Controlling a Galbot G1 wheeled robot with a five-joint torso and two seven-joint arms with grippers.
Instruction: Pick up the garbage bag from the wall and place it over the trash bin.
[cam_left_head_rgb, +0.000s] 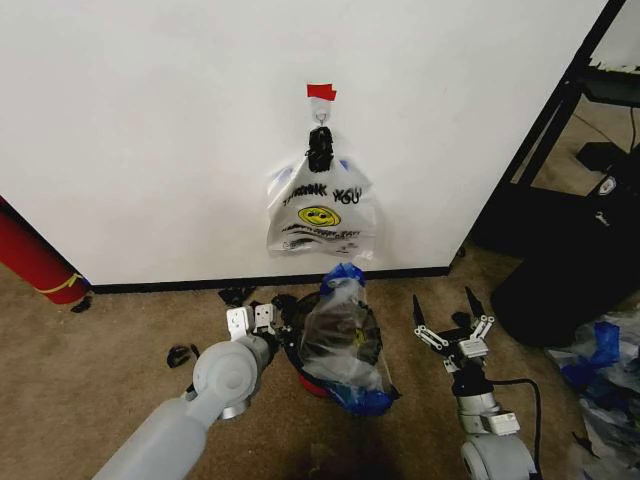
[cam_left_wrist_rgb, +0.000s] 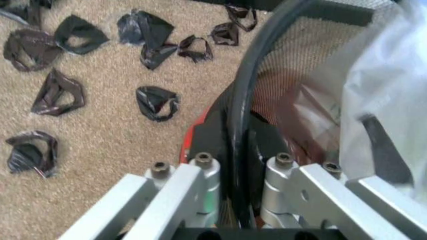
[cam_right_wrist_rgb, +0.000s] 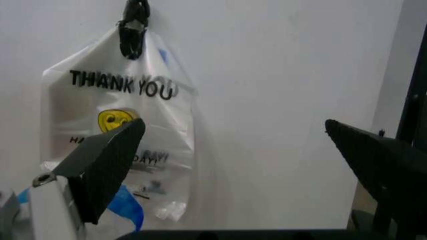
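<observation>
The see-through garbage bag (cam_left_head_rgb: 345, 335) with blue patches stands up out of the small black trash bin (cam_left_head_rgb: 292, 350), whose red base (cam_left_head_rgb: 316, 386) shows on the carpet below the white wall (cam_left_head_rgb: 150, 130). In the left wrist view the bag's thin plastic (cam_left_wrist_rgb: 380, 85) lies inside the bin's mesh wall. My left gripper (cam_left_head_rgb: 251, 319) sits at the bin's near-left side, its silver fingers (cam_left_wrist_rgb: 200, 167) closed astride the black rim (cam_left_wrist_rgb: 241, 95). My right gripper (cam_left_head_rgb: 455, 322) hovers to the right of the bin, open and holding nothing, its black fingertips (cam_right_wrist_rgb: 107, 160) spread wide.
A white "THANK YOU" smiley bag (cam_left_head_rgb: 320, 212) hangs from a hook under red tape (cam_left_head_rgb: 321, 92). Black plastic scraps (cam_left_wrist_rgb: 157, 102) litter the carpet left of the bin. A red cylinder (cam_left_head_rgb: 35, 262) leans at far left. A large black bulk (cam_left_head_rgb: 560, 285) and loose plastic (cam_left_head_rgb: 605, 365) stand at right.
</observation>
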